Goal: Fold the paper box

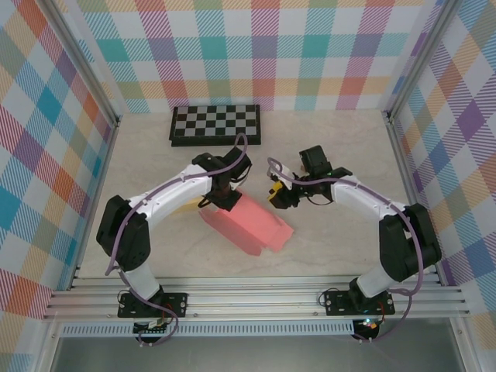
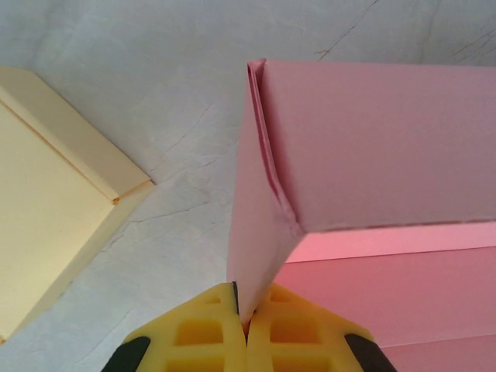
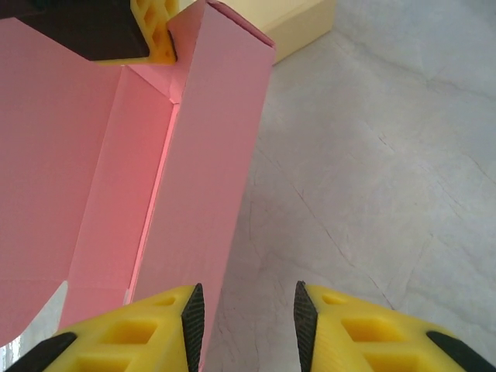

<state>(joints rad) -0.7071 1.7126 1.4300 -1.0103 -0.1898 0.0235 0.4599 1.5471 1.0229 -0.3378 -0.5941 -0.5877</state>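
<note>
Grips an upright end wall of the pink paper box with the left gripper, jaws closed on it, nearside of the chessboard. Runs lengthwise away from the chessboard, slanting rightward (long wall raised). Hovers just right of that wall with the right gripper, part-open, empty.

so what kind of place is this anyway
Most likely a robot test cell in a lab, not a home or workshop: plaid-printed walls enclose the table, bare metal rails frame its near edge, and a checkerboard lies at the back, probably for camera calibration.
</note>
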